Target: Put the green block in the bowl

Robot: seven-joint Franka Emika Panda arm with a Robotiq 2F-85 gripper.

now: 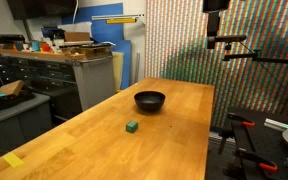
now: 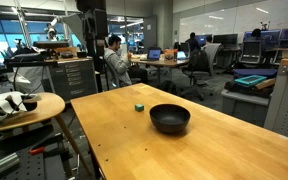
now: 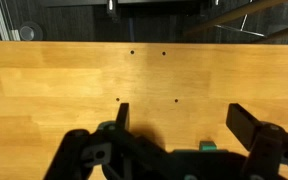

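Observation:
The green block (image 1: 132,127) is a tiny dark green cube lying on the wooden table, a short way from the bowl (image 1: 150,100). The bowl is round, black and glossy. Both also show in an exterior view, the block (image 2: 139,107) beyond the bowl (image 2: 170,118). In the wrist view my gripper (image 3: 184,115) is open and empty, high above the table. The green block (image 3: 208,147) peeks out at the bottom edge, just past the gripper body. The bowl is out of the wrist view.
The wooden table (image 1: 174,140) has small screw holes (image 3: 132,52). A grey cabinet with clutter (image 1: 74,75) stands beside it. A round side table (image 2: 24,108) holds white objects. A person (image 2: 114,60) sits at desks behind.

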